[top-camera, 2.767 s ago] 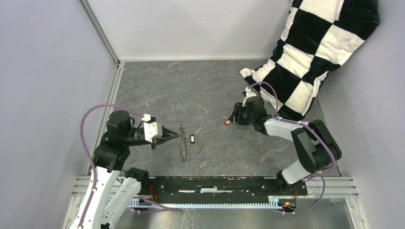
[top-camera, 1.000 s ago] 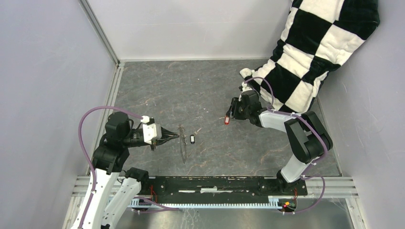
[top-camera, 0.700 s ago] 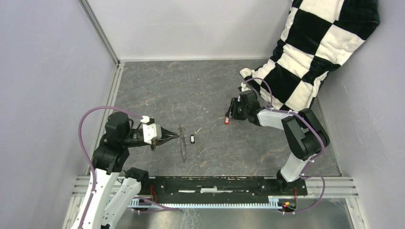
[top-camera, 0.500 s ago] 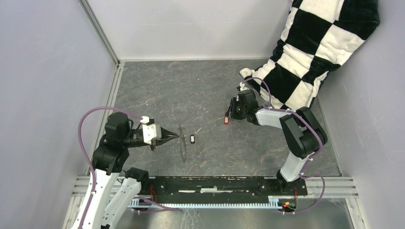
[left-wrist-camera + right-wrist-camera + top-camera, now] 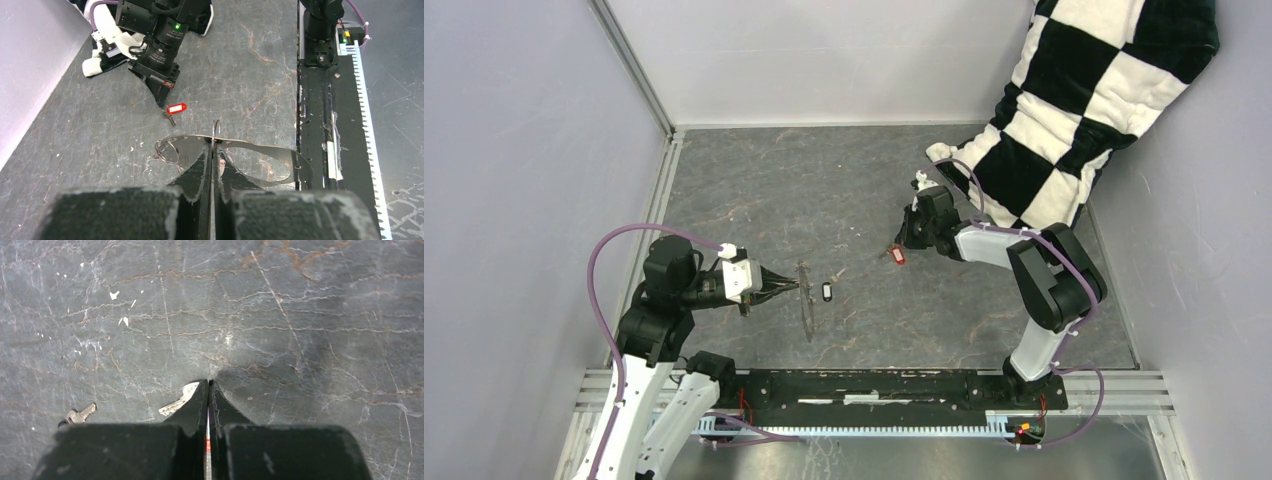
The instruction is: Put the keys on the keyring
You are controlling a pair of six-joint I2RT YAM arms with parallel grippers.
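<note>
The thin grey metal oval keyring [image 5: 808, 312] is pinched by the left claw [image 5: 213, 145]; the small red-headed key [image 5: 897, 255] lies on the table by the right claw [image 5: 208, 385].

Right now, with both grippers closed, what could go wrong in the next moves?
1. The right gripper pinches the red key only at its fingertips; it may slip or swing when lifted.
2. The left gripper holds the keyring by its thin edge; pushing a key on could twist it.
3. The black key lies close beside the keyring; a move might knock it away.
</note>
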